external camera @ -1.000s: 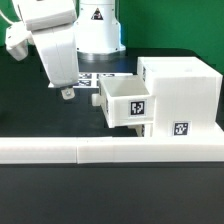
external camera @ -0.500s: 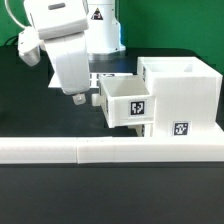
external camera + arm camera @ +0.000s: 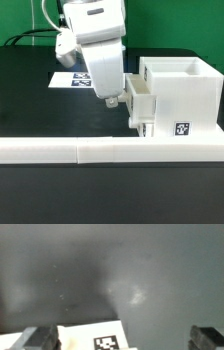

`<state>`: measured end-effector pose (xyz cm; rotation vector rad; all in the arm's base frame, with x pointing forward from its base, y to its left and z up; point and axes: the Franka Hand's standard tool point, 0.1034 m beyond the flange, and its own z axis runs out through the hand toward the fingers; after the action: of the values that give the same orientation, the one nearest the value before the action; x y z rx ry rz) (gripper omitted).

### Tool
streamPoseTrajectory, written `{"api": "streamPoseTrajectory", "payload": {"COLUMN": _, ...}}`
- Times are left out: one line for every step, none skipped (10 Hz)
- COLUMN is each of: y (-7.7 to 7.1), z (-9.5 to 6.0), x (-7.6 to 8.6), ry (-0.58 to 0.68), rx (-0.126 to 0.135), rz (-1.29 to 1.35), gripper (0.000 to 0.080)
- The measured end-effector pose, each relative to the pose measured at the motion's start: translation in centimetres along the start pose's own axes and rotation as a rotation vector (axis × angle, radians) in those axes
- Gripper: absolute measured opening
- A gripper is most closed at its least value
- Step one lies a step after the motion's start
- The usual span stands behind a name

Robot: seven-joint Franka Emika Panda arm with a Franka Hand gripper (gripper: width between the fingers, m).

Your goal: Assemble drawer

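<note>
With its fingers spread and gripping nothing, the gripper (image 3: pixel 108 100) presses against the tray's (image 3: pixel 141 102) front to seat it in the housing (image 3: pixel 182 98) by the table's (image 3: pixel 40 115) near edge.

We see the housing (image 3: pixel 180 100) and the tray (image 3: pixel 143 103) as smooth white plastic with a faint sheen; each carries a printed black-and-white tag, matt like paper. The low bar (image 3: pixel 110 150) in front looks like the same white plastic. The table (image 3: pixel 40 110) is black and matt, almost cloth-like. The arm's casing (image 3: pixel 100 45) is glossy white plastic. The gripper (image 3: pixel 120 336) fingers (image 3: pixel 209 338) look dark and dull.
</note>
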<state>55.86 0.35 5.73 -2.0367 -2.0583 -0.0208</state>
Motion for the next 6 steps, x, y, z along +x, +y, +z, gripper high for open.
{"api": "streamPoseTrajectory", "payload": {"y": 0.1, "z": 0.2, "x": 0.4, "ry": -0.001, "rx": -0.001, "rz": 0.018, "gripper": 0.0648}}
{"api": "streamPoseTrajectory", "payload": {"y": 0.2, "z": 0.2, "x": 0.9, "ry": -0.002, "rx": -0.001, "rz": 0.058, "gripper": 0.0648}}
{"api": "streamPoseTrajectory", "payload": {"y": 0.3, "z": 0.4, "x": 1.7, "ry": -0.003, "rx": 0.0, "rz": 0.11, "gripper": 0.0648}}
{"api": "streamPoseTrajectory", "payload": {"y": 0.5, "z": 0.5, "x": 2.0, "ry": -0.004, "rx": 0.0, "rz": 0.121, "gripper": 0.0648}}
{"api": "streamPoseTrajectory", "payload": {"y": 0.6, "z": 0.3, "x": 2.1, "ry": -0.004, "rx": -0.001, "rz": 0.123, "gripper": 0.0648}}
{"api": "streamPoseTrajectory", "payload": {"y": 0.6, "z": 0.2, "x": 2.0, "ry": -0.003, "rx": 0.004, "rz": 0.125, "gripper": 0.0648}}
